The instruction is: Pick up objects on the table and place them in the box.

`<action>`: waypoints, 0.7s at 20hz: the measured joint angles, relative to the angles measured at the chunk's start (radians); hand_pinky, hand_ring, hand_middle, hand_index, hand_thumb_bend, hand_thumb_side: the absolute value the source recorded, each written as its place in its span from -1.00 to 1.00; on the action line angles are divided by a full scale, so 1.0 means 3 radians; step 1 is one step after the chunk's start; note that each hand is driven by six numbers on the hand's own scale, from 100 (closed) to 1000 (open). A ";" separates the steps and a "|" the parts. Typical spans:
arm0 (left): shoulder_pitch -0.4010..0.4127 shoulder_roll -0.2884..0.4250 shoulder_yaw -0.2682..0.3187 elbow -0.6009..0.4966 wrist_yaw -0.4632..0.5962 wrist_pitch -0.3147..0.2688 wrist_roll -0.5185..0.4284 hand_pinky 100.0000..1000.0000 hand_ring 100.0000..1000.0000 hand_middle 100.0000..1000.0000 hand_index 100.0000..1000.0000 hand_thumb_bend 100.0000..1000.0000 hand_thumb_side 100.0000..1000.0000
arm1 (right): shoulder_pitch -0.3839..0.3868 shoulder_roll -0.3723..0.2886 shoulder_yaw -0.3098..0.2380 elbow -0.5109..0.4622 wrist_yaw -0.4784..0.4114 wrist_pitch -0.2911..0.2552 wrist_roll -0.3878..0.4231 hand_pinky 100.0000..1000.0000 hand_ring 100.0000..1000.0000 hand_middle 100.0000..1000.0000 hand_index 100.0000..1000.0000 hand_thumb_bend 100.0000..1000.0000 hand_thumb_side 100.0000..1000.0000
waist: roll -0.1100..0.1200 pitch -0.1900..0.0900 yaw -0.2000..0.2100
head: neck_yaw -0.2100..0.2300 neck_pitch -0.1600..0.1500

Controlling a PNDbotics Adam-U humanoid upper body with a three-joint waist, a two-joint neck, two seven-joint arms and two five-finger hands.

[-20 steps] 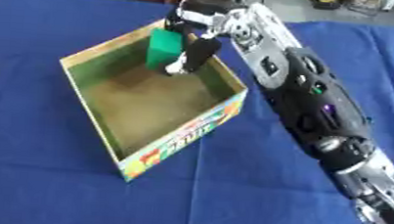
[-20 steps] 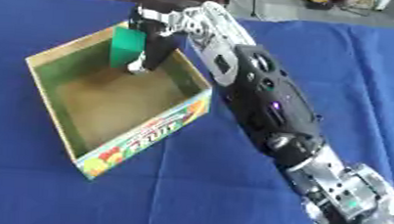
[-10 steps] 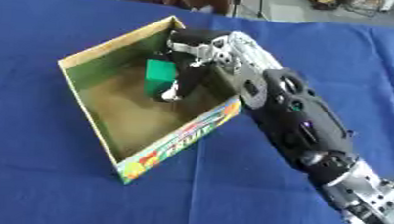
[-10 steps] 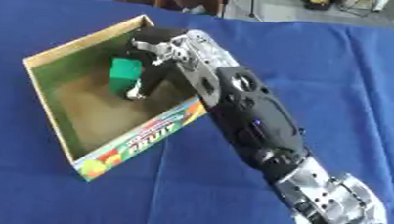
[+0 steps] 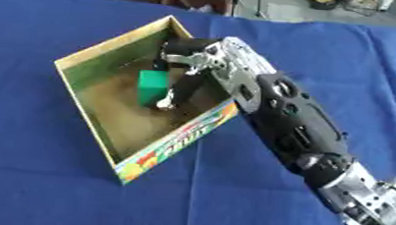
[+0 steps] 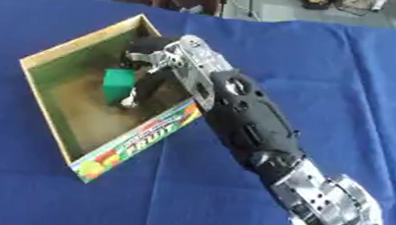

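Since a second earlier, the robot's right hand (image 5: 185, 67) had come down from above the far rim into the open cardboard box with green inner walls and a printed fruit-pattern front (image 5: 101, 57), carrying the small green block (image 5: 152, 87) with it. Half a second before, the block had been higher against the far part of the interior; now it sat low, on or just above the brown floor of the box, though contact with the floor could not be made out.

That hand reached over the box's right wall, its black and silver forearm (image 5: 283, 115) running diagonally from the lower right corner of the view up to the box. Its dark fingers (image 5: 178, 89) reached leftward and slightly down to the right side of the block, touching or just beside it, with a pale fingertip showing below the block's lower right corner. Whether the fingers were clamped on the block or had let go of it could not be told from either eye.

The block stood upright, in the middle of the box's far half, apart from the green walls on its left. The box lay askew on the blue cloth-covered table (image 5: 51, 174), one corner pointing away from the robot, its printed front facing the lower right.

The left hand showed in neither view.
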State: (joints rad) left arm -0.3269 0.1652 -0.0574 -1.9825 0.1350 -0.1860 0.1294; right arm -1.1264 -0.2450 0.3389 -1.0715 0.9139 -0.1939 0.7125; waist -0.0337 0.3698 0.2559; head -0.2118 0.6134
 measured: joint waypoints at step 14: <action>0.0022 0.0000 0.0000 0.0000 -0.0002 0.0004 0.0002 0.26 0.35 0.41 0.62 -1.00 1.00 | 0.0059 -0.0406 -0.0152 -0.0900 -0.0498 0.0165 -0.0168 0.66 0.62 0.35 0.69 0.22 0.55 | 0.0003 -0.0027 -0.0094 | 0.0094 0.0005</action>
State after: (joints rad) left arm -0.3203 0.1653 -0.0573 -1.9825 0.1345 -0.1847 0.1301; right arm -1.1087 -0.3668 0.2932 -1.3416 0.7646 -0.1443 0.6622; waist -0.0327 0.3618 0.2277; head -0.1838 0.6148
